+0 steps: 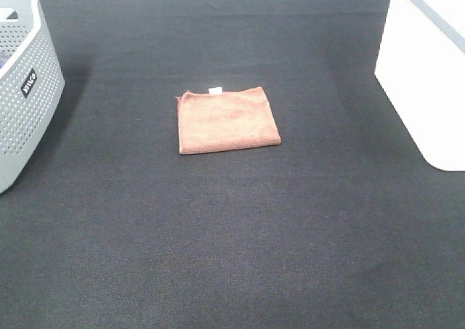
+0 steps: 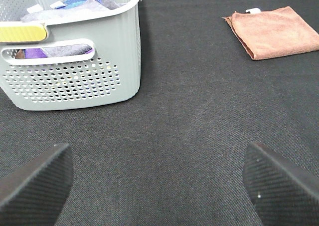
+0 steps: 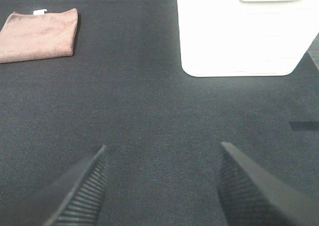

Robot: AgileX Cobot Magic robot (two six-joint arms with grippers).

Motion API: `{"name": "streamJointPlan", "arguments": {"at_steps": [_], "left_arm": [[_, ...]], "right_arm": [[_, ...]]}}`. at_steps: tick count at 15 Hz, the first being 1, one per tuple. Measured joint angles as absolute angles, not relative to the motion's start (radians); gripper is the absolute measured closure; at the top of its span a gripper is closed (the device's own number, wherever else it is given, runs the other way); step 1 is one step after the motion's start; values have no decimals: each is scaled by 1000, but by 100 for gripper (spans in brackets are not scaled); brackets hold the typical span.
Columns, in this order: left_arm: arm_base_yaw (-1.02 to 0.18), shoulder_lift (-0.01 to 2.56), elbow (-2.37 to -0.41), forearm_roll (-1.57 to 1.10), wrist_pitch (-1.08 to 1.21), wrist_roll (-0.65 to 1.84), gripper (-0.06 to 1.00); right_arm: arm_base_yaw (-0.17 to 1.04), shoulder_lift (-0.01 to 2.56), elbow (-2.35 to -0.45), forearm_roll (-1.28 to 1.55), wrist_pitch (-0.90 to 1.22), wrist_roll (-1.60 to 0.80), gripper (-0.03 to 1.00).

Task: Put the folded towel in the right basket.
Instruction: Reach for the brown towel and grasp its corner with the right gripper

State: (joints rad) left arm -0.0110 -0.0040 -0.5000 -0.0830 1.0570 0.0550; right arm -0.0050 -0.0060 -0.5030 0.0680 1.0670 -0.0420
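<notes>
A folded brown towel (image 1: 227, 120) with a small white tag lies flat on the black cloth in the middle of the table. It also shows in the left wrist view (image 2: 277, 31) and in the right wrist view (image 3: 40, 34). The white right basket (image 1: 429, 75) stands at the right edge; it also shows in the right wrist view (image 3: 244, 31). My left gripper (image 2: 157, 183) is open and empty, well apart from the towel. My right gripper (image 3: 162, 183) is open and empty, near the white basket. Neither arm shows in the high view.
A grey perforated basket (image 1: 22, 89) stands at the left edge, and in the left wrist view (image 2: 75, 51) it holds several folded cloths. Black cloth (image 1: 232, 234) covers the whole table.
</notes>
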Motion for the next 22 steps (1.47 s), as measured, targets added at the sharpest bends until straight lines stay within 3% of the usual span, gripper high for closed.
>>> {"name": "streamJointPlan", "arguments": {"at_steps": [22], "left_arm": [[-11, -4, -500, -83, 1057, 55, 7]], "right_arm": [[-5, -6, -503, 68, 1067, -42, 37]]}}
